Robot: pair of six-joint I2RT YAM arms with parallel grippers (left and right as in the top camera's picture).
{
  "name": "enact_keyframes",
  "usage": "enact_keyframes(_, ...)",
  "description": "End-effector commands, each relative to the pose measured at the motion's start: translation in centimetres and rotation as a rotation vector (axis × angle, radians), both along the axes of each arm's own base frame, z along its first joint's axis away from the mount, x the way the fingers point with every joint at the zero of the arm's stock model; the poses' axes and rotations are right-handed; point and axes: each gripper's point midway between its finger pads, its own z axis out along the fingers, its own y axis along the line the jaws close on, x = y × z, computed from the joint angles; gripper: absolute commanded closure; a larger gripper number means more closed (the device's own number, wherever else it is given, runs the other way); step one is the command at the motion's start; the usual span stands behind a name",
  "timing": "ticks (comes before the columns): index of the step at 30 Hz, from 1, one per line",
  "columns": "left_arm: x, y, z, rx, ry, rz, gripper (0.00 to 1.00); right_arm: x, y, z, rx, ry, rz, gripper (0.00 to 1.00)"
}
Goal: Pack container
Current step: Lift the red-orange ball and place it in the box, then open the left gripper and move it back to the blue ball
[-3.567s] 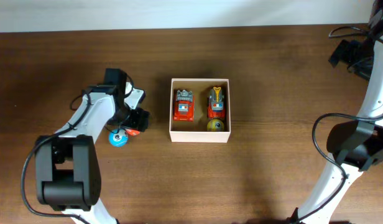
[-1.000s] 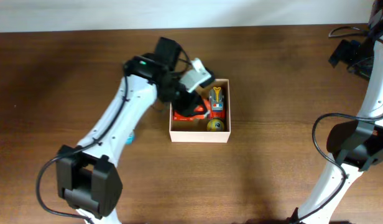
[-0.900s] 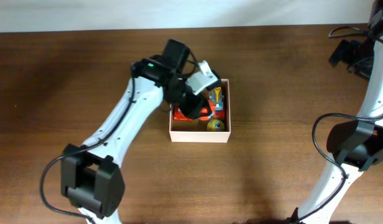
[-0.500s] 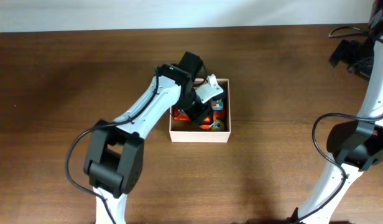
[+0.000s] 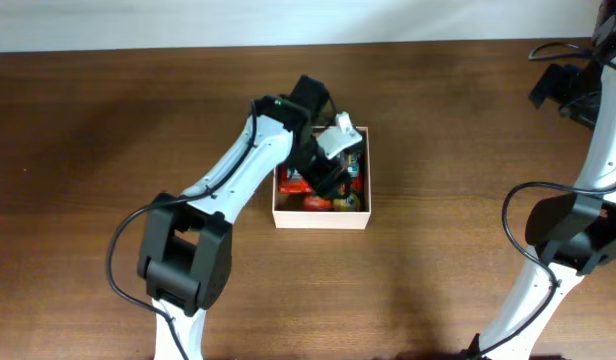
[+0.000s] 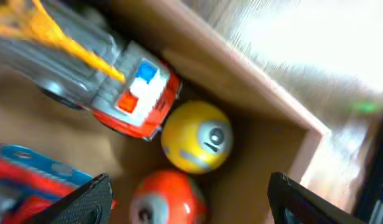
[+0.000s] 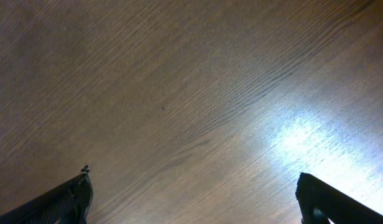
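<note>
Looking through the left wrist camera, I see the left jaws standing wide apart and gripping nothing. The orange ball [image 6: 168, 198] lies between them, touching neither, with the yellow ball [image 6: 196, 137] just ahead. The container [image 5: 321, 219] sits directly under these jaws. I would rise straight up with the jaws spread, so that no finger hooks its wall. The right jaws gape over the table [image 7: 179, 93], holding nothing.
</note>
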Motion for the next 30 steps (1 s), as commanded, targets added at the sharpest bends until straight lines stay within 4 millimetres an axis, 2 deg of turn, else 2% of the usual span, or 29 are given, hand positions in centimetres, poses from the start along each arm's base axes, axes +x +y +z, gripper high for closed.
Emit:
enact_keyframes(1, 1.6, -0.7, 3.4, -0.039, -0.06, 0.011, 0.19, -0.1, 0.2, 2.2, -0.022, -0.055, 0.003, 0.01)
enact_keyframes(4, 2.1, -0.7, 5.9, -0.045, -0.091, 0.015, 0.2, -0.1, 0.2, 2.2, -0.022, -0.055, 0.003, 0.01)
enact_keyframes(6, 2.5, 0.1, 7.4, -0.02, -0.113, 0.033, 0.2, -0.1, 0.2, 2.2, -0.022, -0.055, 0.003, 0.01)
enact_keyframes(8, 2.9, 1.5, 8.3, 0.029, -0.127, 0.063, 0.2, -0.1, 0.2, 2.2, -0.022, -0.055, 0.003, 0.01)
enact_keyframes(12, 4.3, 5.8, 9.4, 0.179, -0.131, 0.259, 0.2, -0.1, 0.2, 2.2, -0.022, -0.055, 0.003, 0.01)
enact_keyframes(17, 5.7, 12.9, 9.0, 0.385, -0.099, 0.614, 0.2, -0.1, 0.2, 2.2, -0.022, -0.055, 0.003, 0.01)
enact_keyframes(21, 4.8, 18.1, 8.7, 0.479, 0.008, 0.84, 0.2, -0.1, 0.2, 2.2, -0.022, -0.055, 0.003, 0.01)
enact_keyframes(26, 3.3, 22.4, 7.5, 0.564, 0.114, 0.932, 0.19, -0.1, 0.2, 2.2, -0.022, -0.055, 0.003, 0.01)
enact_keyframes(30, 1.8, 24.1, 5.5, 0.622, 0.205, 0.954, 0.19, -0.1, 0.2, 2.2, -0.022, -0.055, 0.003, 0.01)
